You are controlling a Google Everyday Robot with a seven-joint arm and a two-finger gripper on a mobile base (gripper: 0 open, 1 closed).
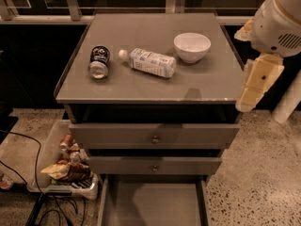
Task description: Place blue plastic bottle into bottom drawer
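Observation:
The blue plastic bottle [150,63] lies on its side on the grey cabinet top [141,32], white cap pointing left, between a dark drink can [99,62] and a white bowl [192,46]. The bottom drawer [153,204] is pulled out below, and the part of its floor in view is bare. My gripper [257,84], on a cream and white arm, hangs at the cabinet's right edge, right of the bowl and well apart from the bottle. It holds nothing that I can see.
The two upper drawers [154,136] with round knobs are slightly pulled out. A white bin [61,166] of snack packets stands on the floor left of the cabinet, with black cables [33,173] beside it. Speckled floor lies to the right.

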